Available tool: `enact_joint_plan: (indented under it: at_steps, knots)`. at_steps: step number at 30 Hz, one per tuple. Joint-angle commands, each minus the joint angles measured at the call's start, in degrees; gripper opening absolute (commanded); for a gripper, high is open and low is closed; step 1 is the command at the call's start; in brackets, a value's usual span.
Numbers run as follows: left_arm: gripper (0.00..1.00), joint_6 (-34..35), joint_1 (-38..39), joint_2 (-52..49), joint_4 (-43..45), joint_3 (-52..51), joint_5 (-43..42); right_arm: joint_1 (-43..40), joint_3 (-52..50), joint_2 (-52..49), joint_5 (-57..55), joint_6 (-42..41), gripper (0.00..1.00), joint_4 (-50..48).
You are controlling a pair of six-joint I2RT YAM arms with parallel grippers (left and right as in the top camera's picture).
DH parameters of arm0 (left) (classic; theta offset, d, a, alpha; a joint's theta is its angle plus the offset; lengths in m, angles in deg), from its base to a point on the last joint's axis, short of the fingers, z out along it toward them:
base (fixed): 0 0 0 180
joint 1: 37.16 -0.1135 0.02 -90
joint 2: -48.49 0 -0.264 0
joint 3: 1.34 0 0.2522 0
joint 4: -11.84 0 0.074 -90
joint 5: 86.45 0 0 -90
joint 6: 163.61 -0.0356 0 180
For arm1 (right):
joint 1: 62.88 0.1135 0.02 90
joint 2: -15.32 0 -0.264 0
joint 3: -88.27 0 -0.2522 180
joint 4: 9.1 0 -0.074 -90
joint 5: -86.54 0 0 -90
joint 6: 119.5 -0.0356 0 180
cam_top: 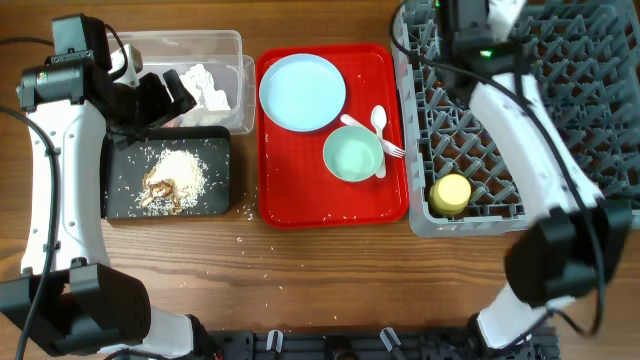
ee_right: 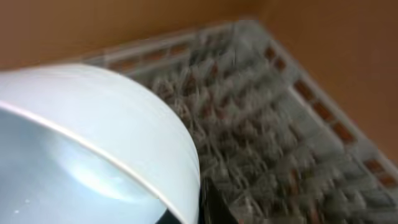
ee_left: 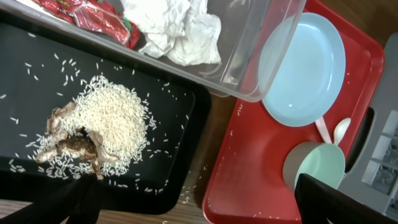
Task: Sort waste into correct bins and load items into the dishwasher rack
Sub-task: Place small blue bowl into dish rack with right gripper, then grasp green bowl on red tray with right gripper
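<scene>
**Overhead and wrist views.** The dishwasher rack (cam_top: 470, 222) is the largest object and fills the right of the overhead frame. The yellow cup (cam_top: 451, 193) stands in its lower left corner. Just left of the rack lies the red tray (cam_top: 330, 205). It carries the plate (cam_top: 302, 92) at upper left and one bowl (cam_top: 353, 155) to the plate's lower right. The spoon (cam_top: 379, 120) and fork (cam_top: 385, 145) lie against that bowl's upper right rim.

At upper left sits the clear box (cam_top: 180, 36), holding the tissue (ee_left: 177, 28) and the red wrapper (ee_left: 87, 14). Just below it, the black tray (cam_top: 120, 195) holds scattered rice (ee_left: 115, 118) and a brown clump of food scraps (ee_left: 78, 146).

My left gripper (ee_left: 193, 186) hangs over the seam between box and black tray — fingers spread wide, nothing between them. My right gripper (ee_right: 206, 208) is over the rack's upper left, at the top edge of the overhead frame. In its wrist view the second bowl (ee_right: 93, 143) fills the lower left above the blurred rack, with one dark finger against its rim — I have it clamped.
</scene>
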Motion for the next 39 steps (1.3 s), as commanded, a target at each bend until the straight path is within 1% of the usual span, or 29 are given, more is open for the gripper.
enact_joint_plan:
  at_steps: [1,2,3,5,6,7,10,13,15,16,17,19,20,21,22,25,27,28,29,30,31,32,33,34,35,36,38,39]
  knots:
    - [1.0,-0.3,-0.2,0.8,0.1,0.9,0.3,0.0,0.7,-7.5,-14.6,17.5,0.04,-16.3]
    - [1.0,-0.3,-0.2,0.7,0.1,0.9,0.3,0.0,0.7,-10.2,-15.8,25.4,0.04,-25.0]
    - [1.0,-0.3,-0.2,0.7,0.1,0.9,0.3,0.1,0.7,-12.5,-16.2,31.3,0.04,-31.8]
    - [1.0,-0.3,-0.2,0.8,0.1,0.9,0.3,0.1,0.6,-16.3,-17.7,38.9,0.04,-43.1]
    - [1.0,-0.3,-0.2,0.7,0.1,0.9,0.3,0.1,0.6,-17.3,-17.7,40.5,0.04,-45.8]
    - [1.0,-0.3,-0.2,0.8,0.1,0.9,0.3,0.2,0.6,-18.2,-16.1,41.9,0.04,-47.3]
    - [1.0,-0.3,-0.2,0.7,0.1,0.9,0.3,1.1,0.6,-19.8,-13.2,42.7,0.04,-46.9]
    - [1.0,-0.3,-0.2,0.8,0.1,0.9,0.3,2.3,0.4,-20.5,-10.0,43.1,0.04,-43.3]
    - [1.0,-0.3,-0.2,0.8,0.1,0.9,0.3,3.0,0.4,-20.5,-9.9,43.2,0.04,-42.2]
    - [1.0,-0.3,-0.2,0.7,0.1,0.9,0.3,3.6,0.4,-20.5,-9.9,43.3,0.09,-41.6]
    - [1.0,-0.3,-0.2,0.8,0.1,0.9,0.3,4.1,0.4,-20.5,-9.9,43.3,0.15,-40.6]
    - [1.0,-0.3,-0.2,0.8,0.1,0.9,0.3,5.1,0.4,-20.5,-9.9,42.9,0.44,-37.6]
    - [1.0,-0.3,-0.2,0.8,0.1,0.9,0.3,5.6,0.4,-20.5,-9.9,43.1,0.5,-37.0]
    - [1.0,-0.3,-0.2,0.8,0.1,0.9,0.3,6.5,0.4,-20.5,-10.0,43.1,0.61,-36.3]
    - [1.0,-0.3,-0.2,0.7,0.1,0.9,0.3,7.6,0.4,-20.3,-10.3,43.1,0.68,-36.0]
    - [1.0,-0.3,-0.2,0.8,0.1,0.9,0.3,9.9,0.4,-19.4,-10.4,42.6,0.78,-35.5]
    - [1.0,-0.3,-0.2,0.8,0.1,0.9,0.3,11.1,0.4,-17.1,-9.9,36.2,0.83,-32.8]
    - [1.0,-0.3,-0.2,0.8,0.1,0.9,0.3,11.7,0.4,-14.6,-6.2,30.8,0.83,-28.8]
    - [1.0,-0.3,-0.2,0.7,0.1,0.9,0.3,12.1,0.4,-11.7,0.9,24.2,0.83,-23.0]
    - [1.0,-0.3,-0.2,0.8,0.1,0.9,0.3,12.2,0.4,-8.9,12.2,18.0,0.83,-16.7]
    - [1.0,-0.3,-0.2,0.7,0.1,0.9,0.3,12.2,0.4,-5.8,33.5,12.0,0.84,-8.7]
    - [1.0,-0.3,-0.2,0.8,0.1,0.9,0.3,12.1,0.4,-5.0,42.7,9.7,0.86,-5.6]
    - [1.0,-0.3,-0.2,0.8,0.1,0.9,0.3,12.2,0.4,-4.8,49.4,5.9,0.86,-1.8]
    - [1.0,-0.3,-0.2,0.8,0.1,0.9,0.3,12.1,0.4,-5.0,52.4,1.7,0.86,2.7]
    - [1.0,-0.3,-0.2,0.7,0.1,0.9,0.3,12.2,-0.2,-5.2,53.0,-1.8,0.84,7.7]
    - [1.0,-0.3,-0.2,0.8,0.1,0.9,0.3,12.2,-1.8,-5.1,53.3,-2.1,0.8,10.5]
    - [1.0,-0.3,-0.2,0.8,0.1,0.9,0.3,12.1,-6.8,-5.2,53.0,-2.1,0.74,12.2]
    - [1.0,-0.3,-0.2,0.8,0.1,0.9,0.3,11.9,-8.7,-5.2,52.8,-1.7,0.74,11.7]
